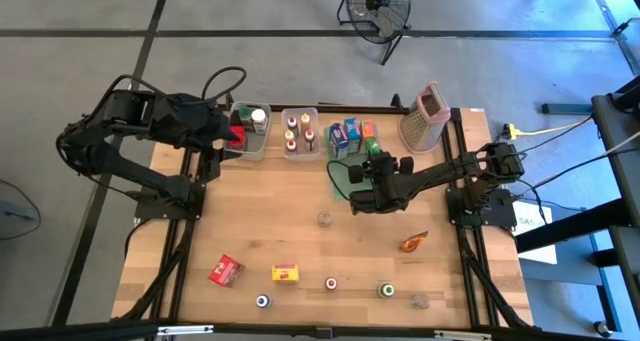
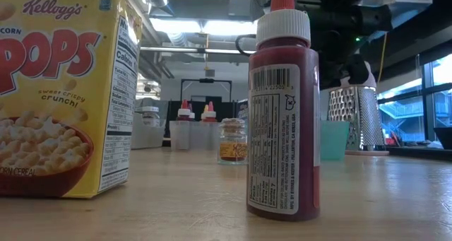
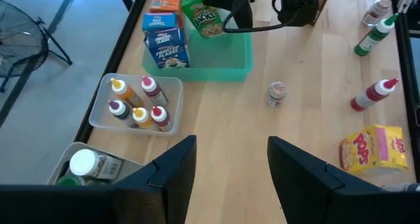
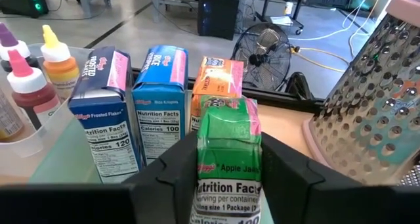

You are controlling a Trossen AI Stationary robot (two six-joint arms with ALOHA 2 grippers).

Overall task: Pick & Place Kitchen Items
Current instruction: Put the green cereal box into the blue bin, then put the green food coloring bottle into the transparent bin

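Cartons: three [image 4: 157, 112] are standing in the green tray [image 1: 338, 173]; right hand [image 4: 226, 168] is holding a fourth, green carton [image 4: 228, 158]; left hand [image 3: 226, 168] is hanging half-open at upper left of the bench [image 1: 300, 231].

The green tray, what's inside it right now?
The green tray holds upright cartons: two blue ones, an orange one, and a green Apple Jacks carton between the right gripper fingers. The cartons hide much of its floor.

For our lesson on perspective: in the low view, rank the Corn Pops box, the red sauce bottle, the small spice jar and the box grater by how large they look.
1. Corn Pops box
2. Red sauce bottle
3. Box grater
4. Small spice jar

The box and bottle stand nearest the camera, so this reflects apparent size only.
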